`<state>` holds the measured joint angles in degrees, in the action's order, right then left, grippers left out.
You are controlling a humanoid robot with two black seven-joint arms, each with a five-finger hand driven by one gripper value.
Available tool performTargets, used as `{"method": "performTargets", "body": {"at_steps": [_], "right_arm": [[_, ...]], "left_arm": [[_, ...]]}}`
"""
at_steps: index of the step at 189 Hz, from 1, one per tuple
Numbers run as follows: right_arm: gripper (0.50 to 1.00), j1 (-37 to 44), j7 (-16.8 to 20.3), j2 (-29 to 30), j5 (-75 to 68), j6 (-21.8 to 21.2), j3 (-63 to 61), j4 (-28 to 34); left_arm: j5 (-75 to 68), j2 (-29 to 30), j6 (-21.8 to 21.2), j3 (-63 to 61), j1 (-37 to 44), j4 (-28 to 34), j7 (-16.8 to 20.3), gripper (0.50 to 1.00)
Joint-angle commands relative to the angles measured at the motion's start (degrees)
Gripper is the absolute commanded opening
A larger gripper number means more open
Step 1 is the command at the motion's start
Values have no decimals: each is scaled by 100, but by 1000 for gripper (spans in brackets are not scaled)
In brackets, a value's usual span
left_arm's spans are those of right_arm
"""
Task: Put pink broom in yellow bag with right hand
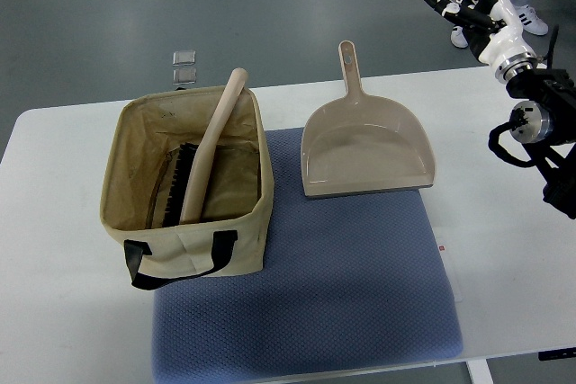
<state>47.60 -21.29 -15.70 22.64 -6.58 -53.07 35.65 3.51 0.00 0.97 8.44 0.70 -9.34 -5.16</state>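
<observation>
1. The broom (209,146) lies inside the bag (184,245), bristles down at the bottom, its pale pinkish handle leaning up over the far rim
2. The bag is an open tan fabric box with a black strap on its near side; it stands on the left part of the counter (63,312), its right edge over a blue mat (324,303)
3. A dustpan (364,155) of the same pale colour lies on the mat's far edge, just right of the bag, handle pointing away
4. The right hand (472,2) is raised at the far right, well apart from the bag, fingers spread and holding nothing
5. A person's shoes (533,17) show on the floor behind it
</observation>
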Motion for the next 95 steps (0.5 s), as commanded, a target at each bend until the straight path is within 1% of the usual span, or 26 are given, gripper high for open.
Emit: {"method": "performTargets", "body": {"at_steps": [1, 40, 95], "right_arm": [[926, -119, 11, 50, -656, -54, 16, -119], [930, -269, -68, 226, -1130, -63, -11, -128], [930, -418, -95, 270, -1157, -54, -2, -128]], "left_arm": [[0, 0, 0, 0, 0, 2, -3, 1000], [0, 0, 0, 0, 0, 2, -3, 1000], [0, 0, 0, 0, 0, 2, -3, 1000]]}}
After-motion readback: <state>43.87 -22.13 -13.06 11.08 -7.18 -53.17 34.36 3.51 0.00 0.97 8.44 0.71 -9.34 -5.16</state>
